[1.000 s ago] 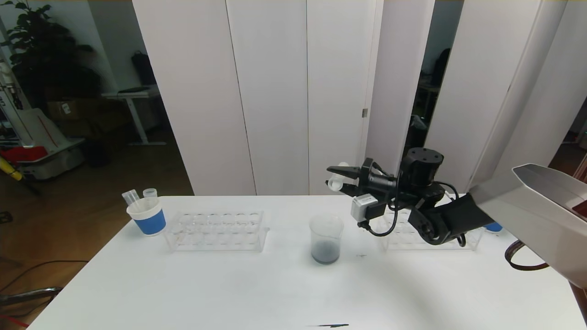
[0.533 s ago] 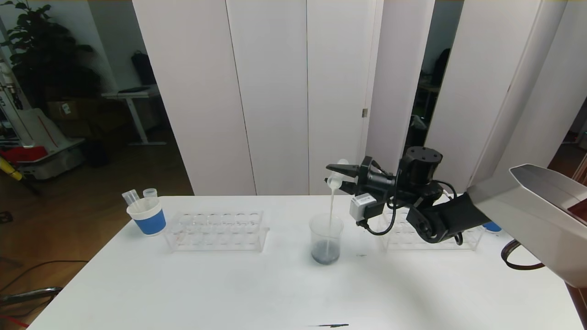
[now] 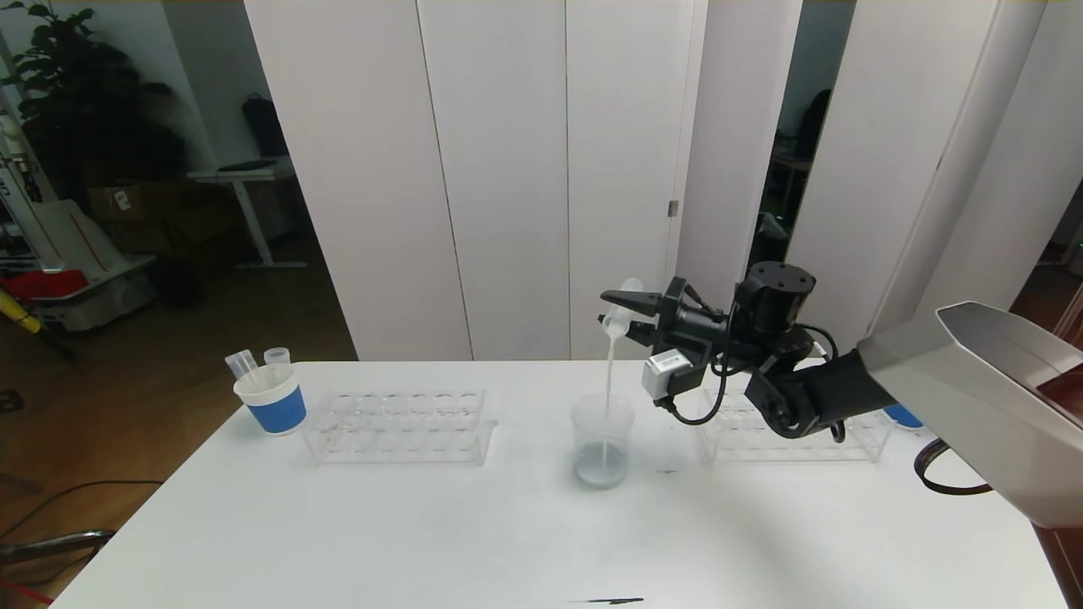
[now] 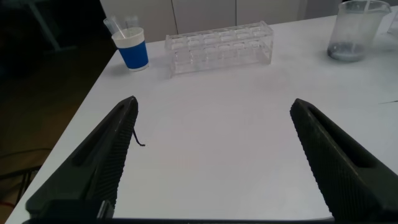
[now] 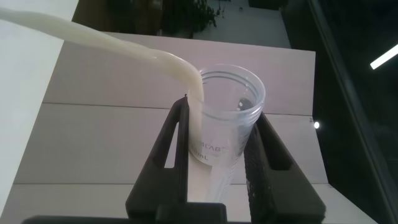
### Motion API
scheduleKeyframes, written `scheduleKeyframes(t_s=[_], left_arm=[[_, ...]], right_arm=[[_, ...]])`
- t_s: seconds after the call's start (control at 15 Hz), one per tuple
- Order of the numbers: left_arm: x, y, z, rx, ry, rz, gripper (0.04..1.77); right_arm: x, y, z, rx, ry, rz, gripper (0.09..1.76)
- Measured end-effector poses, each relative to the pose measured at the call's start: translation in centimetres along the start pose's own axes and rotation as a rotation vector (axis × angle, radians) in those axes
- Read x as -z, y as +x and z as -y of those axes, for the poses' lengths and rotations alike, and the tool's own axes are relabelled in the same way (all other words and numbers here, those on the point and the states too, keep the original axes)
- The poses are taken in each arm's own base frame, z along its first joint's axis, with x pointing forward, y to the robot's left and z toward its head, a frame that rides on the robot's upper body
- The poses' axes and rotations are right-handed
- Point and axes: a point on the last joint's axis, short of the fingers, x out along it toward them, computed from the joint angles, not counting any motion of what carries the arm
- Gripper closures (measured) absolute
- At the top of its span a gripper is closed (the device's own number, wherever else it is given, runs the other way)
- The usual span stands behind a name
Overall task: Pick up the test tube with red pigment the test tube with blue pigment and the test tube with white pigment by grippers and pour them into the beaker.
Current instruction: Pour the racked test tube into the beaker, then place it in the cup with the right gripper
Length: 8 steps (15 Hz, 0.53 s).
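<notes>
Pour: white stream falls from the white tube [image 3: 623, 306] into the beaker [image 3: 601, 440]; a second ago it was already running.

Right pincer [image 3: 628, 315]: clamped on the white tube, held high above the beaker and a little behind it, mouth of the tube turned downward. Seen from the right wrist, the two fingers [image 5: 176, 149] close tight on the tube below its clear mouth [image 5: 226, 118], and the stream [image 5: 124, 46] arcs away out of that mouth.

Beaker: stands on the worktop [image 3: 474, 533] between the two racks; its pool, dark grey-blue a second ago, now looks pale and milky, judged to be white mixing into colour already there.

Left pincer [image 4: 214, 162]: parked low over the near worktop, fingers wide apart, holding nothing.

Left rack [image 3: 398, 425]: clear, no tubes visible in it, well apart from the beaker.

Right rack [image 3: 787, 436]: partly hidden behind the right arm; contents cannot be told.

Cup [image 3: 272, 402]: blue, at the worktop's far left, with tubes [image 3: 254, 362] standing in it that look empty.

Blue tube: cannot be picked out in any view.

Progress: judged to be the last of the three pours, near its end; what remains is draining the tube fully while keeping the stream inside the rim.
</notes>
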Motion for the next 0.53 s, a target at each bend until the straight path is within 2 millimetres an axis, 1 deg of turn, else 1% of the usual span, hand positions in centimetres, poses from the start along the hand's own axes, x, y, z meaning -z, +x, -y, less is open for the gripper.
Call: scheduleKeyframes(t_s=[0.53], left_arm=[[0.0, 0.0, 0.0, 0.0, 0.0, 0.0, 0.06]], right_arm=[[0.13, 0.31, 0.64, 0.024, -0.101, 0.027, 1.26]])
